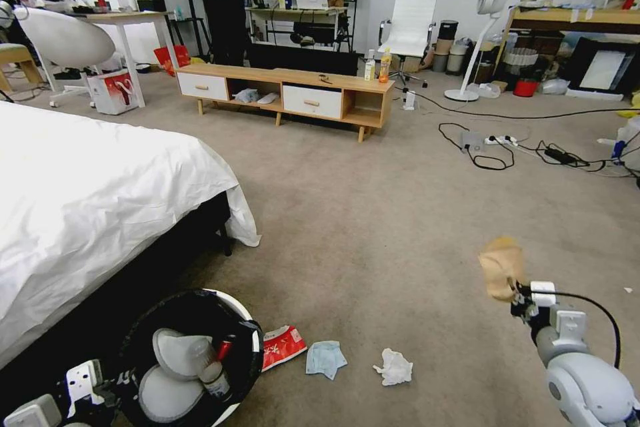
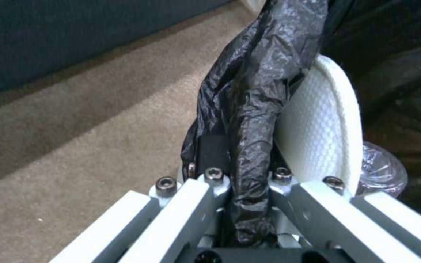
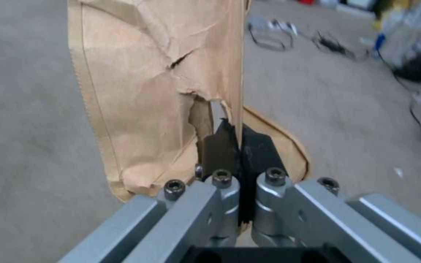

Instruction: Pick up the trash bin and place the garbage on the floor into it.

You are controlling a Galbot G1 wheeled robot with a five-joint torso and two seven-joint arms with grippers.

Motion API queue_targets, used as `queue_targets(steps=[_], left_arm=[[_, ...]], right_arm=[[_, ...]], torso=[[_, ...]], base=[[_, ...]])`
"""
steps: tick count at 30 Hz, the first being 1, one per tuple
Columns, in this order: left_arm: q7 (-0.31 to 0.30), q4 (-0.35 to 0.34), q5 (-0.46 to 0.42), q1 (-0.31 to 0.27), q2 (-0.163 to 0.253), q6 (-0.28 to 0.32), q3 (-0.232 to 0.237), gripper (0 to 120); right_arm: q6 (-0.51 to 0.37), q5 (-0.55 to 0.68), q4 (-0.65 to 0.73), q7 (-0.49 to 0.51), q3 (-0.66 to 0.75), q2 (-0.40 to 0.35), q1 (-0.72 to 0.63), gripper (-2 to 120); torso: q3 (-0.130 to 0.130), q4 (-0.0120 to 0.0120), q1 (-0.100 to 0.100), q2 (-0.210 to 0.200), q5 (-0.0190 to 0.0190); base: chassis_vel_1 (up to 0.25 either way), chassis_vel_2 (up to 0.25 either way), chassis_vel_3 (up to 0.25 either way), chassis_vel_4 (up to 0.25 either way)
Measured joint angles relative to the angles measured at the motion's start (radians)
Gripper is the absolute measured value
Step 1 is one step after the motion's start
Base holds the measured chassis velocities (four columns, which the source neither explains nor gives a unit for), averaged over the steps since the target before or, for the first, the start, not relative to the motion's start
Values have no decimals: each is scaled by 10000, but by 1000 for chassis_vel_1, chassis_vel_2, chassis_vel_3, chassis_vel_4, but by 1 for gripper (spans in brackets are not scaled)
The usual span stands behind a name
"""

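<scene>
At the lower left of the head view I hold the trash bin [image 1: 248, 317], white and round with a black bag liner, a clear bottle [image 1: 208, 368] and a red can [image 1: 225, 349] inside. My left gripper [image 2: 242, 160] is shut on the bin's bagged rim [image 2: 254, 91]. At the lower right my right gripper [image 1: 515, 292] is shut on the brown paper bag [image 1: 501, 268], held above the floor [image 1: 373, 227]; the wrist view shows the bag [image 3: 157, 91] pinched between the pads. On the carpet lie a red-white wrapper [image 1: 283, 346], a light blue mask [image 1: 325, 358] and a white tissue wad [image 1: 394, 367].
A bed with a white sheet [image 1: 87, 200] fills the left side. A low wooden TV cabinet [image 1: 287, 93] stands ahead with an orange drink bottle [image 1: 385, 67] on it. Cables and a power strip [image 1: 500, 141] lie on the right. A person stands at the far desk.
</scene>
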Motion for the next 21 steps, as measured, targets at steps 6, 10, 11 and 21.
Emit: queue_targets(steps=[6, 10, 11, 21], left_arm=[[-470, -177, -828, 32, 112, 35, -318, 2], [-583, -209, -1146, 101, 264, 35, -410, 2], [-583, -209, -1146, 101, 264, 35, -410, 2], [-591, -192, -1242, 146, 394, 35, -296, 2]], right_arm=[[336, 204, 754, -52, -358, -345, 255, 0], [521, 243, 1355, -142, -465, -542, 337, 0], [521, 243, 1355, -142, -465, -542, 337, 0], [1408, 1816, 2772, -37, -1568, -1034, 934, 0]], torso=[[0, 6, 0, 0, 2], [0, 0, 0, 0, 2], [0, 0, 0, 0, 2], [0, 0, 0, -1, 1]], base=[[0, 0, 0, 0], [0, 0, 0, 0], [0, 0, 0, 0], [0, 0, 0, 0]])
